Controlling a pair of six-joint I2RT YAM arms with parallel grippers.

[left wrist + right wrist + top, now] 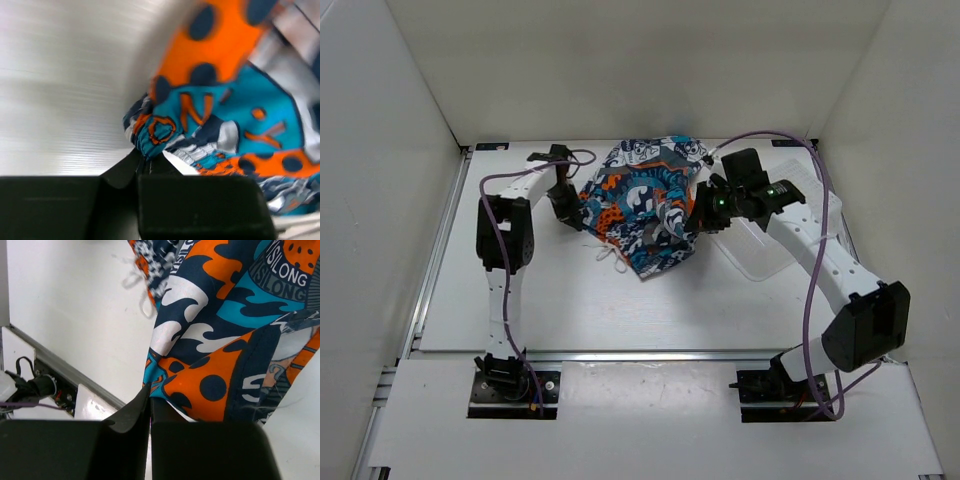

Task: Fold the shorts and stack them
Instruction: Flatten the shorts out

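Observation:
The shorts [642,205], in an orange, teal, navy and white print, hang bunched between my two grippers at the back middle of the table. Their lower corner touches the surface. My left gripper [572,215] is shut on the gathered edge of the shorts [220,110]; its jaws meet on the cloth at the left gripper [142,156]. My right gripper [702,212] is shut on the opposite hem. In the right wrist view the cloth of the shorts [225,340] comes straight out of the closed right gripper [151,390]. A white drawstring [610,255] dangles below.
A pale plastic container [772,250] lies at the right, partly under my right arm. White walls close in the back and both sides. A metal rail [430,270] runs along the table's left edge. The arm bases [510,385] stand at the near edge.

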